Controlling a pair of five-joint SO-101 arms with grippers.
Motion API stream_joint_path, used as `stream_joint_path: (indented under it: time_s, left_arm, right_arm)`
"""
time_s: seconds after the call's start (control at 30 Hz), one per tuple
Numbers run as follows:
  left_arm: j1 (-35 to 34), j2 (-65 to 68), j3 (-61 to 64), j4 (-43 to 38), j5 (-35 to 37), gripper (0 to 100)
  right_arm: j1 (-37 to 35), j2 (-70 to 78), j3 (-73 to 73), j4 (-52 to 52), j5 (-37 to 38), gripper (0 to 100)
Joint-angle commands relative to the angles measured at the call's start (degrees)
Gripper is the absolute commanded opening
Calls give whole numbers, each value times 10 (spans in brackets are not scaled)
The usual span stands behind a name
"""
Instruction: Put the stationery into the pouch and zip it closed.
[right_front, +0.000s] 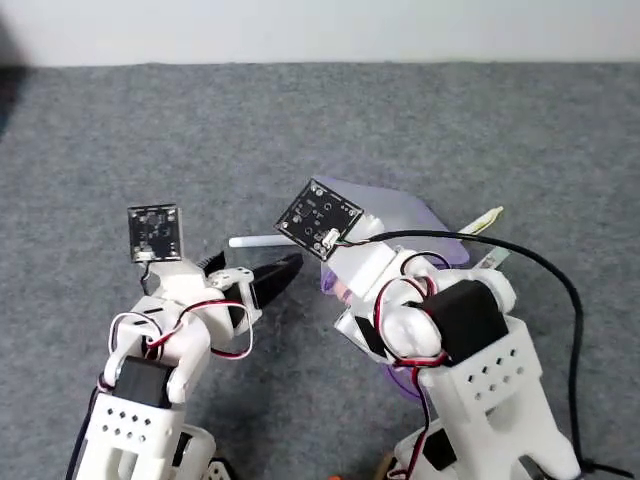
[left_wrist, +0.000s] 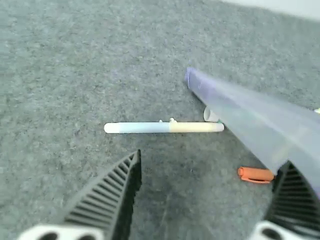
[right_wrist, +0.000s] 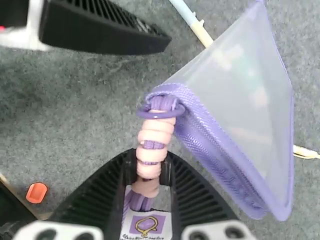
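Spread left gripper (left_wrist: 210, 165) should go to the pouch's edge, by the right gripper; right gripper (right_wrist: 149, 160) clamps the translucent purple pouch's (right_wrist: 235, 100) pink pull (right_wrist: 154, 135).

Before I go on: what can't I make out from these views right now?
- Pouch contents: right wrist view, the frosted wall blurs them.
- Its mouth: high view, the right arm covers it.
- Pen: high view, one end hidden under that arm's camera board.
- White item behind the pouch: left wrist view, the pouch hides most of it.
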Motion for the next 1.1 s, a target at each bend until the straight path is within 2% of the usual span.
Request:
stream_joint_path:
  time_s: [0.0, 0.23, 0.37, 0.5, 0.77, 1.07]
  left_arm:
    - [3, -3, -80, 52, -7, 397]
    - [71, -3, -145, 176, -33, 398]
    - [76, -3, -146, 199, -34, 399]
    - [78, -3, -140, 180, -33, 399]
    - [79, 2, -83, 47, -32, 399]
    - [144, -2, -59, 81, -32, 398]
  right_arm:
    - [6, -15, -3, 15, 5, 8]
    - [7, -15, -3, 15, 5, 8]
    - [7, -15, -4, 15, 5, 8]
    - [7, -15, -4, 15, 4, 8]
    - [3, -15, -4, 15, 4, 8]
    - [7, -15, -4, 15, 4, 8]
